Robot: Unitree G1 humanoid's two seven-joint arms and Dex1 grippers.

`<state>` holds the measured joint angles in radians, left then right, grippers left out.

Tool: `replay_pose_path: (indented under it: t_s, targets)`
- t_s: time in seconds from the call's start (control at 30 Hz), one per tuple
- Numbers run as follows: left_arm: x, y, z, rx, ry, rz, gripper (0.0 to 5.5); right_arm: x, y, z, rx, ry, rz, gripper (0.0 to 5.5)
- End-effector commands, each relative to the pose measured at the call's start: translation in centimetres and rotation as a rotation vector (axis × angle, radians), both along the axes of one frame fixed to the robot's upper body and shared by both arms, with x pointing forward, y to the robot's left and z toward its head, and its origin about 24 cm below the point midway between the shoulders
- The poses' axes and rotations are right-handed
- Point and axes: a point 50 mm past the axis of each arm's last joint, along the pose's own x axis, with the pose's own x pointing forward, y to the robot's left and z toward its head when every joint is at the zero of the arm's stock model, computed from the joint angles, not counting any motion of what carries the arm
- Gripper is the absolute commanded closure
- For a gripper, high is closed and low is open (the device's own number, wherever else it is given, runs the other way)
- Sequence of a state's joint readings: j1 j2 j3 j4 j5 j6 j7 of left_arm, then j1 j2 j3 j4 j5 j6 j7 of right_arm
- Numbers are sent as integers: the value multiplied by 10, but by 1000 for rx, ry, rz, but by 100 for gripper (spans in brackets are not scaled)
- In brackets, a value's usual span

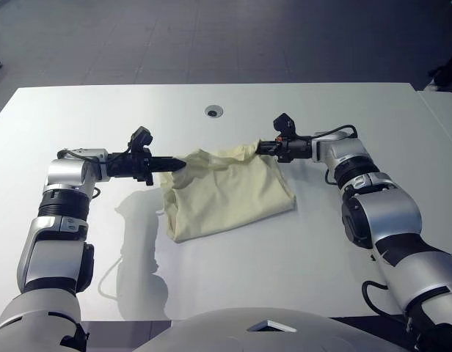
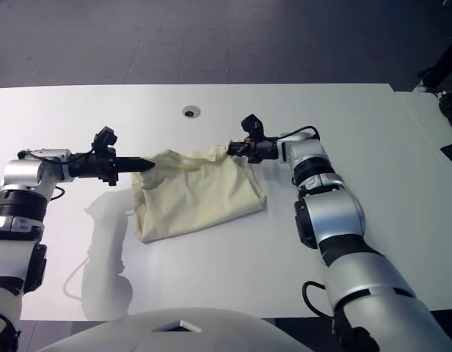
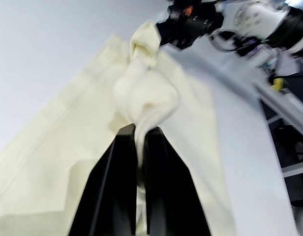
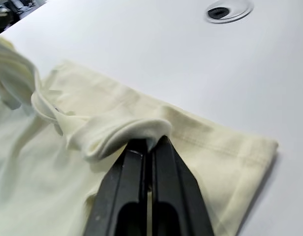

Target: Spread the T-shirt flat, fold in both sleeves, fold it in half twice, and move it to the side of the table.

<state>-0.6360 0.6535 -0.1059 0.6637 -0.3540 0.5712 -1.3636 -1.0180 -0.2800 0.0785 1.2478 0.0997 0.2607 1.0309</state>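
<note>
The two eye views look forward and down from the head, from farther off, and both show the same white worktop (image 1: 343, 264) and T-shirt (image 1: 226, 194). The right wrist view sits very close behind the right fingers (image 4: 164, 196) and looks low over the T-shirt to a round hole (image 4: 229, 10) in the worktop. The left wrist view sits just as close behind the left fingers (image 3: 109, 196) and looks over the T-shirt to the right arm (image 3: 250, 17).
</note>
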Motion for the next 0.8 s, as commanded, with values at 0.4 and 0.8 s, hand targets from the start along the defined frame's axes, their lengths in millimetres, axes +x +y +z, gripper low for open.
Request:
replay_pose_path:
  t_s: [0.4,0.8]
  targets:
    - [45,2,23,5,-214,412,435,27,-17,38,151,-283,-431,433]
    - [-47,-43,28,271,-492,214,238,6,4,24,-395,-738,99,244]
